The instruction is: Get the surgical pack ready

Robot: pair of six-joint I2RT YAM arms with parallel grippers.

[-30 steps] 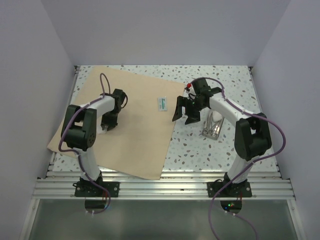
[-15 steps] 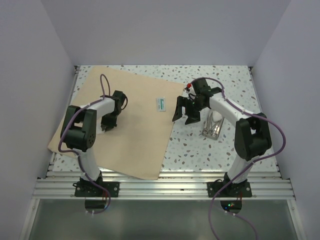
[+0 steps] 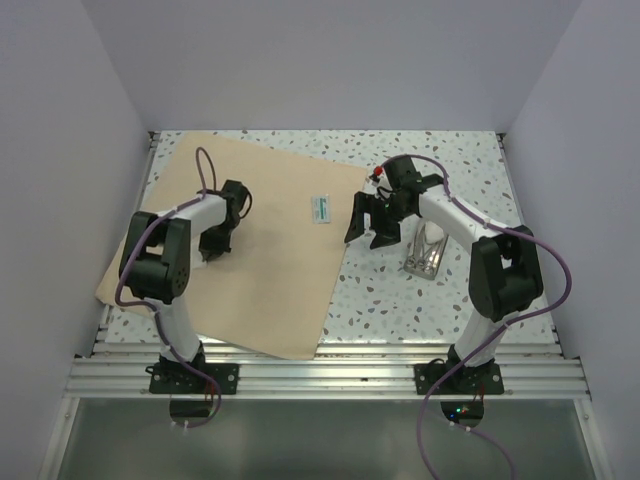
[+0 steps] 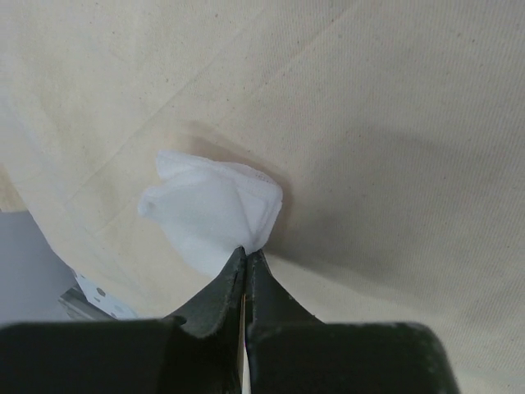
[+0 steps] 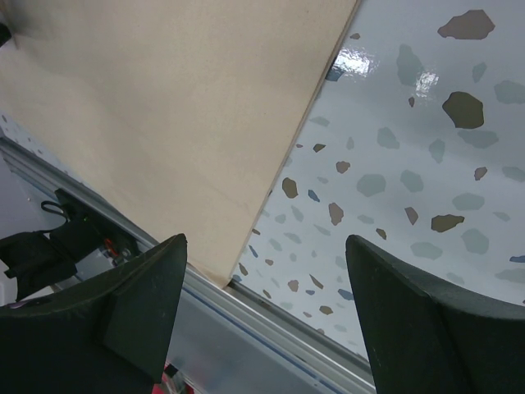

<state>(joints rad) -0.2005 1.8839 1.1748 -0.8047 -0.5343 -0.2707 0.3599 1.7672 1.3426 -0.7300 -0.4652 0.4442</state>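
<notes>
White links and black joint housings form the left arm and right arm; purple cables loop along both (dark, wedge-shaped jaws).

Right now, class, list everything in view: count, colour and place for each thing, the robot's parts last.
wrap sheet: one, tan, spread over the tabletop's left side.
gauze: one, white, on the wrap sheet.
packet: one, white and teal, on the wrap sheet near its right edge.
tray: one, steel, on the tabletop right of the wrap sheet.
tabletop: one, white with speckles, under everything.
left gripper: one, black, shut on the gauze.
right gripper: one, black, open, above the wrap sheet's right edge.
</notes>
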